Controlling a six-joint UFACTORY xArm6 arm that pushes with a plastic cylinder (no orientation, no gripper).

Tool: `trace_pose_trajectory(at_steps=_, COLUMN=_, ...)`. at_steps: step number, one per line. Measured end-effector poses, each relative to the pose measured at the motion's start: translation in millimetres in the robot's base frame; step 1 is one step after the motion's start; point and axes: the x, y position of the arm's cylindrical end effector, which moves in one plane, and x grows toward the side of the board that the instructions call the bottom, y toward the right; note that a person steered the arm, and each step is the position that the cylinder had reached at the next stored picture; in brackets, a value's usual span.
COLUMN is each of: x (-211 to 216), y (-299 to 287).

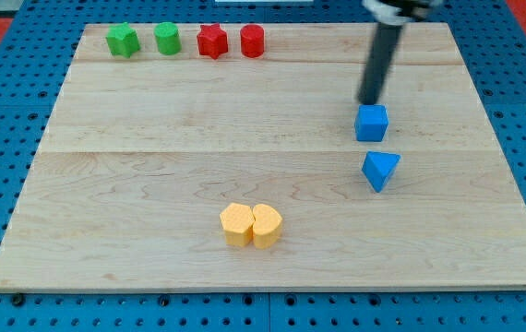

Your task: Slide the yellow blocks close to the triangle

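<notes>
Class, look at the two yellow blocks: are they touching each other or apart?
Touching. The two yellow blocks sit side by side with no board showing between them, toward the view's bottom, well left of the blue triangle.

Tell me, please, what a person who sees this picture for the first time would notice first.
The dark rod comes down from the view's top right, and my tip sits just above the blue cube, with the blue triangle right below that cube. Two yellow blocks touch each other near the view's bottom centre, well left of the triangle. A row of two green blocks and two red blocks lines the top left edge of the wooden board.
</notes>
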Motion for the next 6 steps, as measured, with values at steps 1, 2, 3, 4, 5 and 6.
trace_pose_trajectory(at_steps=1, x=48, y=-90)
trace_pose_trajectory(at_steps=2, x=126, y=-147)
trace_pose_trajectory(at_steps=3, x=184, y=-174)
trace_pose_trajectory(at_steps=4, x=212, y=-164)
trace_pose_trajectory(at_steps=5, x=217, y=-108)
trace_pose_trajectory(at_steps=6, x=204, y=-65)
